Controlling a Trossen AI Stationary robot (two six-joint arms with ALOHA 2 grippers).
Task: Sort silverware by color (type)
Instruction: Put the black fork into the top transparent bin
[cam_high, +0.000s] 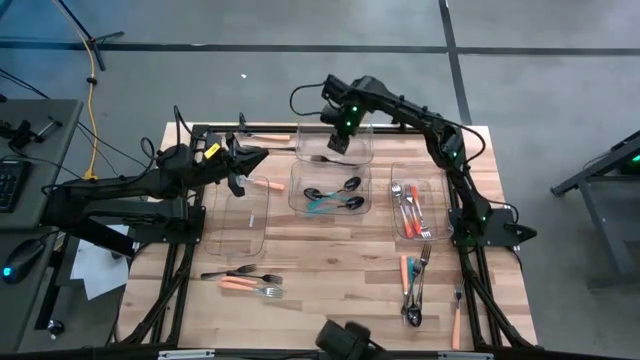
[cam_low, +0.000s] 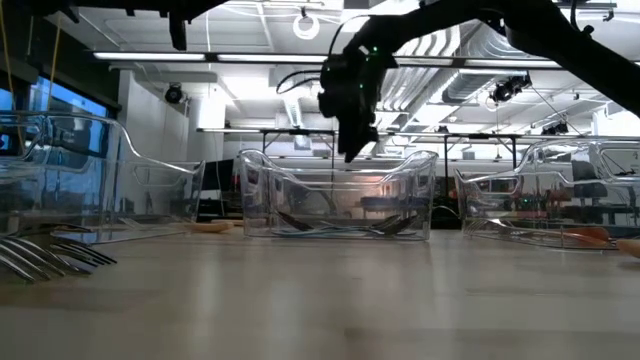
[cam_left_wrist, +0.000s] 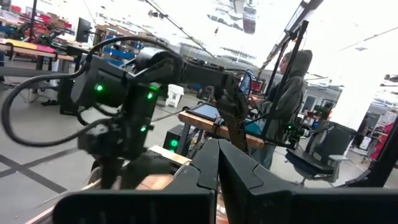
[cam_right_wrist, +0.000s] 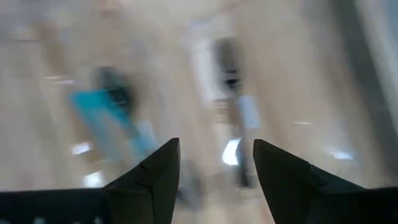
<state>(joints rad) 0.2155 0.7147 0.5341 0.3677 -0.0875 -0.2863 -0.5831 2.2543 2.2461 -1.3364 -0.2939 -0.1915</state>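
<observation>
While the left arm waits high over the desk's (cam_high: 330, 270) left side with its left pincer (cam_high: 262, 156) pressed together and holding nothing, the right arm reaches from the right edge across to the far middle. There the right pincer (cam_high: 338, 143) hangs over the far clear bin (cam_high: 362, 152), its fingers (cam_right_wrist: 155, 174) spread apart and empty. A dark-handled piece (cam_high: 322, 158) lies in that bin just below the pincer. In the middle bin (cam_high: 298, 192) nearer the front lie black spoons (cam_high: 348, 185) with teal handles (cam_high: 318, 206). The right bin (cam_high: 438, 205) holds orange-handled forks (cam_high: 412, 208). Loose silverware rests near the front: orange-handled forks (cam_high: 248, 284) on the left, a mixed bunch (cam_high: 414, 282) on the right.
</observation>
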